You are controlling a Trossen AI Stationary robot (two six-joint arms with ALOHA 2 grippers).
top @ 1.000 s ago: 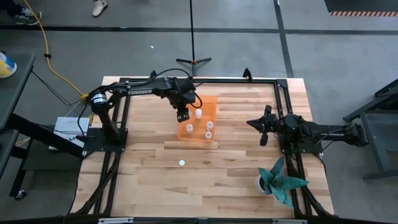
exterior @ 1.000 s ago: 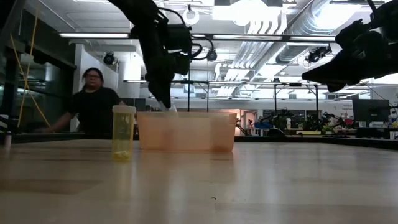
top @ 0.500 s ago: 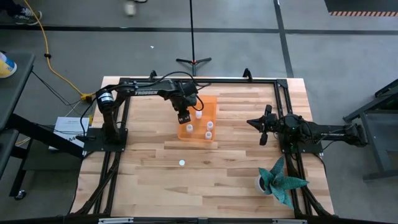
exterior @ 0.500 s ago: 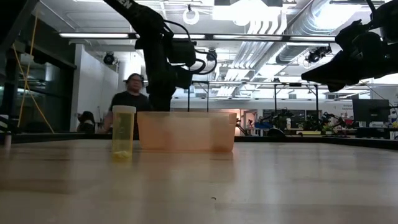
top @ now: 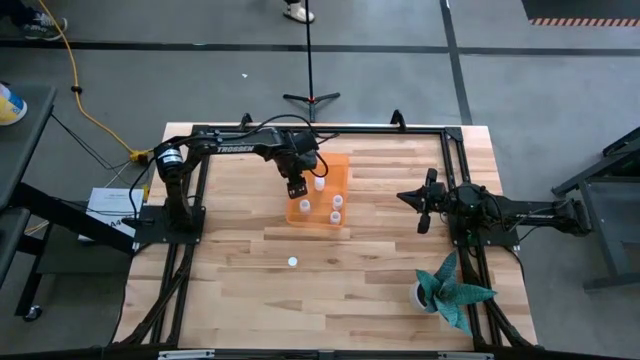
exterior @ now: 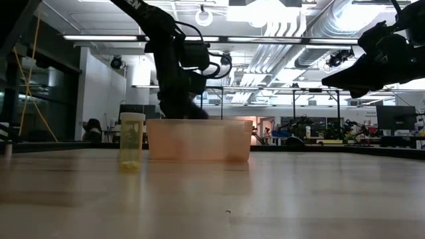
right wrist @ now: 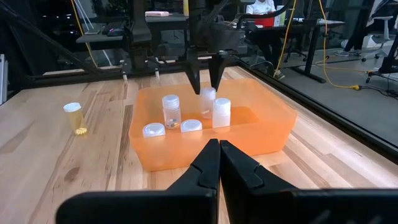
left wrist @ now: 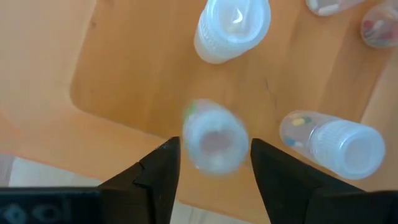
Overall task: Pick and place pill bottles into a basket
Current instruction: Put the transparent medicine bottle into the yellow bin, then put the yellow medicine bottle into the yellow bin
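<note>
The orange basket (top: 343, 170) stands at the table's far middle, with several pill bottles in it, all upright. My left gripper (top: 295, 188) points down into the basket's left part, open. One bottle (left wrist: 214, 142) shows blurred just below and between its fingertips; from the right wrist view this bottle (right wrist: 208, 102) stands upright on the basket floor under the fingers. One more bottle (top: 292, 262) stands alone on the bare table nearer the front. My right gripper (top: 424, 222) is shut and empty, held at the right, above the table.
A white pot with a teal plant (top: 450, 290) stands at the front right. Black frame rails run along the table's left, far and right sides. The lone bottle (exterior: 132, 141) stands left of the basket (exterior: 199, 139) in the low view.
My left gripper has gone down from above the basket's rim into the basket, carrying a white-capped bottle, and has stayed low there. A person beyond the far edge has walked out of the low view.
</note>
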